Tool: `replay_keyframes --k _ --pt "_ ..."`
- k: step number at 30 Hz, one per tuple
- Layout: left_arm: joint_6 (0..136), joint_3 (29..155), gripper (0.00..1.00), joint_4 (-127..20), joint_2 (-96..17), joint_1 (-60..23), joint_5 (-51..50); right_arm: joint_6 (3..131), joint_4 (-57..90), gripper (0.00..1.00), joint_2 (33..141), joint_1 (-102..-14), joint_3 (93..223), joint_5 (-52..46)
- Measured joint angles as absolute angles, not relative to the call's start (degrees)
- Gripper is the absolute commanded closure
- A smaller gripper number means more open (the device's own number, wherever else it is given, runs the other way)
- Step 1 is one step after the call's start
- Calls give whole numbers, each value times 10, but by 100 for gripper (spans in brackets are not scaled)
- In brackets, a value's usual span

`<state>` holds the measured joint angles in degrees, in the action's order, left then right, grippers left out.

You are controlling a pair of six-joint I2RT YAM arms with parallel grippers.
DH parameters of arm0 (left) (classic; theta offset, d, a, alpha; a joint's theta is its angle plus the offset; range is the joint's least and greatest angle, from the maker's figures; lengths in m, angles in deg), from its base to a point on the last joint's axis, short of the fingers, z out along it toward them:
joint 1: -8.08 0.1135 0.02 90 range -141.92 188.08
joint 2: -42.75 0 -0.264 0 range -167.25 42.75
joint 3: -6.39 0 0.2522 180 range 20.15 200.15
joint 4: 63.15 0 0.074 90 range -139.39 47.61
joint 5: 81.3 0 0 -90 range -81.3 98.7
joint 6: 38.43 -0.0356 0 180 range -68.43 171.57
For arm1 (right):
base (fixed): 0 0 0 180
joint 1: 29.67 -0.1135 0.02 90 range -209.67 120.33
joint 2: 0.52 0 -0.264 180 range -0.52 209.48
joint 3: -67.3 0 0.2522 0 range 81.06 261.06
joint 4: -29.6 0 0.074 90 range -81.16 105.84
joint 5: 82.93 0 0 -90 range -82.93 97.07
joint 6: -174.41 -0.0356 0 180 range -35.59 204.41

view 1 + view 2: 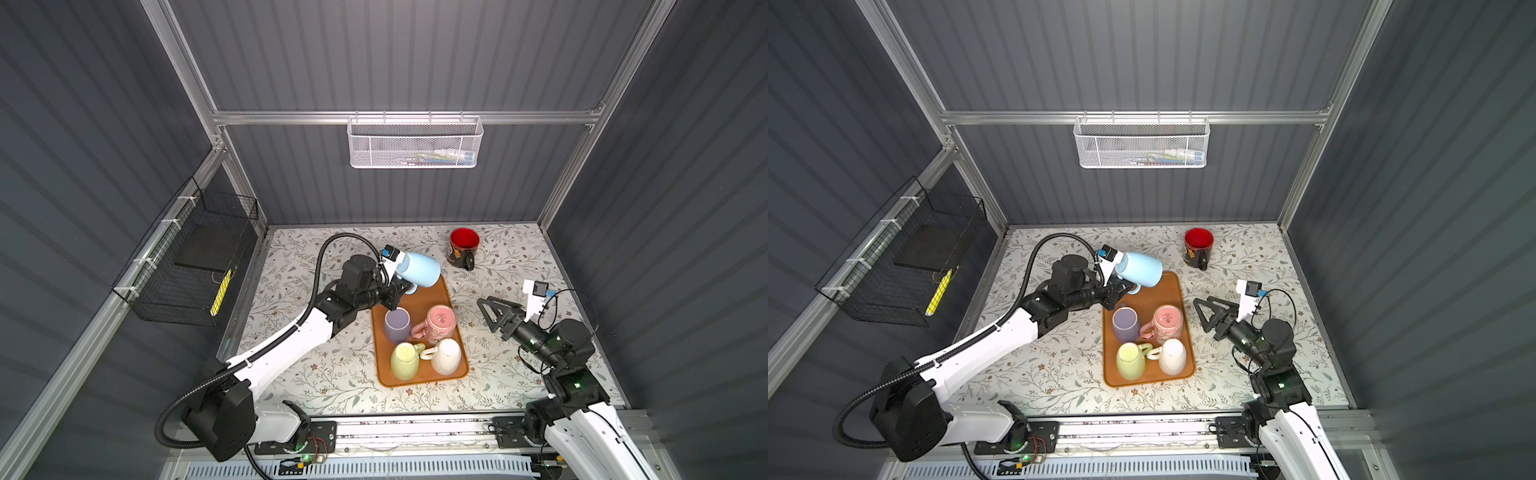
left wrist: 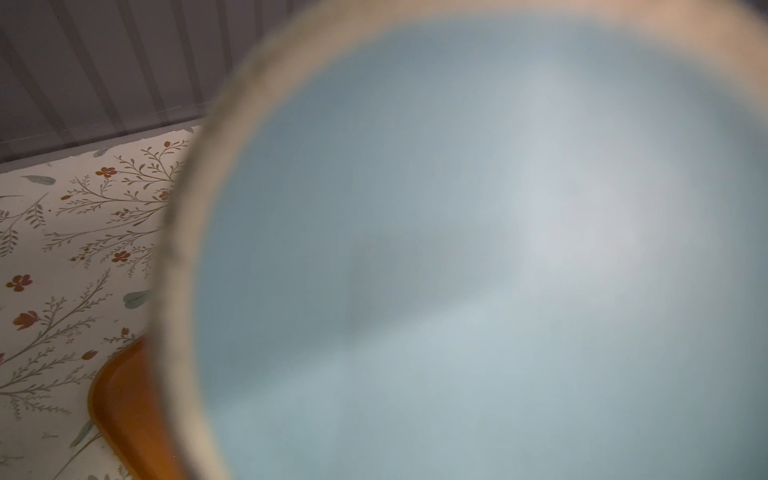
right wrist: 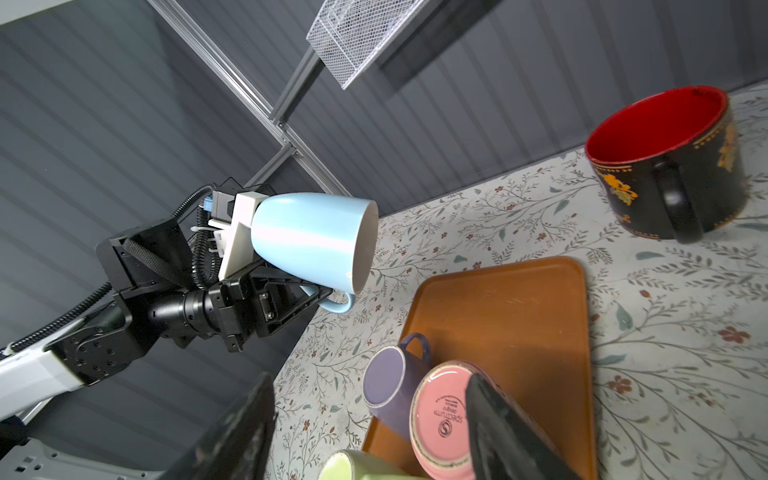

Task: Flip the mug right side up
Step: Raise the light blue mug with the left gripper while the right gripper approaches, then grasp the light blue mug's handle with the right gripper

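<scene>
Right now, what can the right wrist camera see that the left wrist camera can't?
Only the right wrist view shows the left claw pinching the blue mug by its handle, plus the black mug, purple mug and pink mug. Only the left wrist view shows that mug's base, close and blurry. Both show the blue mug, orange tray and flowery table.

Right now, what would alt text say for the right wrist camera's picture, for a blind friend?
The left hand holds a light blue mug by its handle, tipped on its side in the air near an orange tray. A purple mug and a pink mug stand upside down on the tray; a black mug, red inside, stands upright on the table.
</scene>
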<state>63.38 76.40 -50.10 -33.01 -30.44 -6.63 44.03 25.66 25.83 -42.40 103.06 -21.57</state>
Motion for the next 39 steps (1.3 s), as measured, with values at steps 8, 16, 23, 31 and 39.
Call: replay_keyframes --k 8,16,23,31,39 --pt "765 691 100 -647 -300 -297 -82 412 313 38 271 -424 1030 -256" --pt "889 653 100 -796 -301 -285 -101 376 393 50 329 -424 1030 -290" --pt "972 634 100 -955 -323 -283 -114 353 463 53 414 -444 1048 -305" --pt "1064 608 100 -1096 -399 -283 -122 351 526 47 507 -496 1100 -307" --pt "1121 607 100 -1156 -409 -283 -121 355 582 47 586 -528 1137 -309"
